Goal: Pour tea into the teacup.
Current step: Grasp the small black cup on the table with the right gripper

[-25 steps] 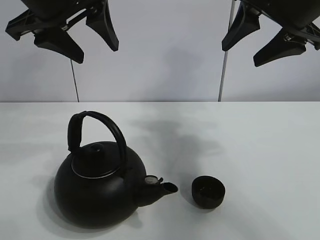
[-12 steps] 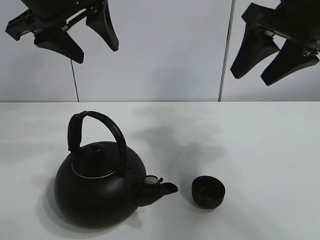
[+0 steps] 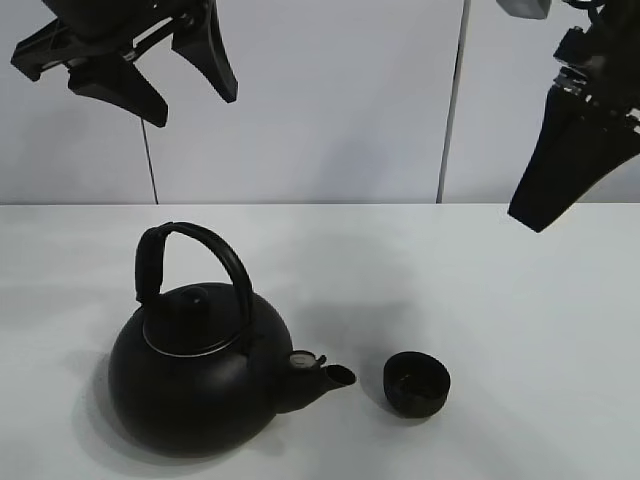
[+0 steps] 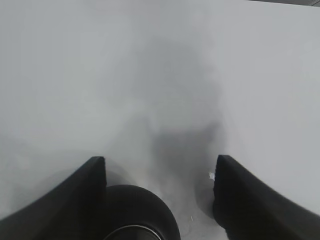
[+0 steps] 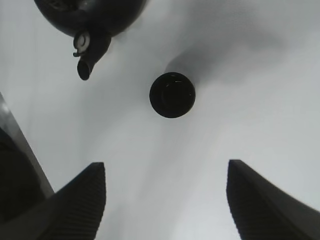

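Note:
The big round black kettle (image 3: pixel 195 375) stands on the white table at the front left, handle upright, spout (image 3: pixel 337 377) pointing right. The small low matte-black teacup (image 3: pixel 417 384) stands just right of the spout, a short gap apart. My left gripper (image 3: pixel 195 108) hangs open and empty high above the kettle; the left wrist view shows its gripper (image 4: pixel 159 160) open over the kettle's top (image 4: pixel 134 212). My right gripper (image 3: pixel 540 205) is high at the right, pointing down. The right wrist view shows it (image 5: pixel 165 164) open and empty, with the teacup (image 5: pixel 172 95) and kettle (image 5: pixel 90 15) far below.
The white table (image 3: pixel 520 300) runs across the whole view, with a white panelled wall (image 3: pixel 330 100) behind it. A thin dark vertical line (image 3: pixel 450 120) runs down the wall at the back right. A dark edge (image 5: pixel 12 170) shows beside one right finger.
My right gripper has swung down and to the right, turning so its fingers line up and point at the table. The left gripper, kettle and teacup have not moved.

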Tool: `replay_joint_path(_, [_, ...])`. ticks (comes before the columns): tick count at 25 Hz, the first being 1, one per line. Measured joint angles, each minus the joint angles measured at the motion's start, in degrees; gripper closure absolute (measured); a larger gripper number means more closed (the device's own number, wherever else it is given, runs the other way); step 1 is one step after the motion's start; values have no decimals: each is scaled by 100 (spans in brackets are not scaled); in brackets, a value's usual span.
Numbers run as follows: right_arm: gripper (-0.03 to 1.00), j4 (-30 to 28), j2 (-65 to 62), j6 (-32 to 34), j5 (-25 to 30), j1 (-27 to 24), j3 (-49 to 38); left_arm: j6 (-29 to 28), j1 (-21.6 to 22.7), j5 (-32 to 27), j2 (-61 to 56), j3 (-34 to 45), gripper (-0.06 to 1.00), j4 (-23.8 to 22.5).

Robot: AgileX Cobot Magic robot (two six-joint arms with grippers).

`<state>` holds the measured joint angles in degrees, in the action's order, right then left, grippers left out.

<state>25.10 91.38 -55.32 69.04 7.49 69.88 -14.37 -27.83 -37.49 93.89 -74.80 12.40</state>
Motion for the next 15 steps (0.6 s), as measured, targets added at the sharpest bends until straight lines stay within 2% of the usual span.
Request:
replay_joint_path(6, [49,-326,0,-715,6,685,0,0,0,0,0,0,49,0])
replay_joint_path(11, [49,-894,184,-548,-135,1156,0,0,0,0,0,0,49,0])
replay_joint_path(15, [49,-953,508,-264,-171,1193,0,0,0,0,0,0,49,0])
